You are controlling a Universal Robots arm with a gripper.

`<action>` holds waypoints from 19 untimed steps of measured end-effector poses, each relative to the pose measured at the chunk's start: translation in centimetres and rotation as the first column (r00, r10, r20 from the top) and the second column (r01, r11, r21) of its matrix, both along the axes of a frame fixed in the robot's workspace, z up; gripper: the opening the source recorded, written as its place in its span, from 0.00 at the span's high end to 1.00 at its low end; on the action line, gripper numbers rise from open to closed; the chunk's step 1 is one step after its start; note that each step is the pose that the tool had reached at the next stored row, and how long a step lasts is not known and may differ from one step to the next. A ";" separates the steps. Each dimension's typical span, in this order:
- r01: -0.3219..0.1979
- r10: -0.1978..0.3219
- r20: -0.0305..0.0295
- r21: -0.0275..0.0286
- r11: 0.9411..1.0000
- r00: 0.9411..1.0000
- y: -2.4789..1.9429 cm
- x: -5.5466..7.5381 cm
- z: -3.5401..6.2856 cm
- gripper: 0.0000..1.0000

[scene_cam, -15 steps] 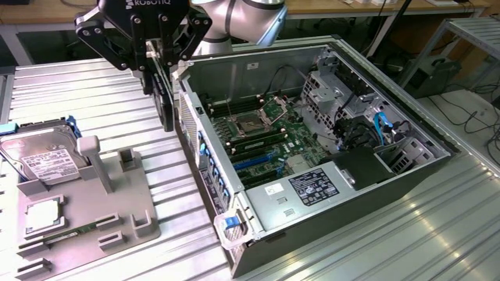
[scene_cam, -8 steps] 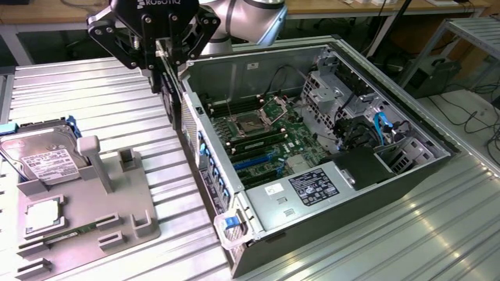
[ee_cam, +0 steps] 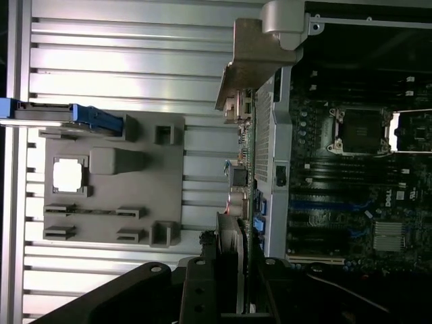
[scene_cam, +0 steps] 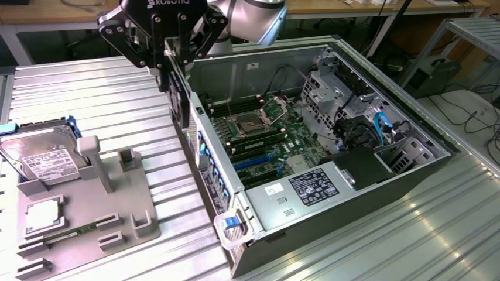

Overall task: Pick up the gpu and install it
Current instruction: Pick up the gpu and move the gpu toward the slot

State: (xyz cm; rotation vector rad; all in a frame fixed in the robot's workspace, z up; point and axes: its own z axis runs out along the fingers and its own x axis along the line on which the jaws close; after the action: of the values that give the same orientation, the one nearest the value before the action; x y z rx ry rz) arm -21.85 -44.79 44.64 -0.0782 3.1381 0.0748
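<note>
My gripper hangs over the left wall of the open computer case, shut on the gpu. The card hangs edge-on below the fingers, just outside and above the case's wall on the exterior view's left. In the wrist view the gpu runs out from my gripper as a thin green edge. Its silver end bracket is at the far end. The motherboard lies inside the case, with blue expansion slots below the CPU socket.
A grey fixture tray sits at the exterior view's left, carrying a hard drive, a square chip and a memory stick. Cables and drive cages crowd the case's far side. Ribbed aluminium tabletop surrounds everything.
</note>
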 end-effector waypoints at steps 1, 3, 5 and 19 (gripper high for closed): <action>0.000 0.000 0.000 0.000 1.000 1.000 0.00 0.1 0.00 0.73; 0.000 0.000 0.000 0.000 1.000 1.000 0.00 0.4 0.00 0.73; 0.000 0.000 0.000 0.000 1.000 1.000 0.00 0.7 0.00 0.73; 0.000 0.000 0.000 0.000 1.000 1.000 0.00 2.5 0.00 0.73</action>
State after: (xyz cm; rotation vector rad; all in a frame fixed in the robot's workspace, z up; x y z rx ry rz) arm -19.40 -44.79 44.64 -0.0783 3.1381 0.0748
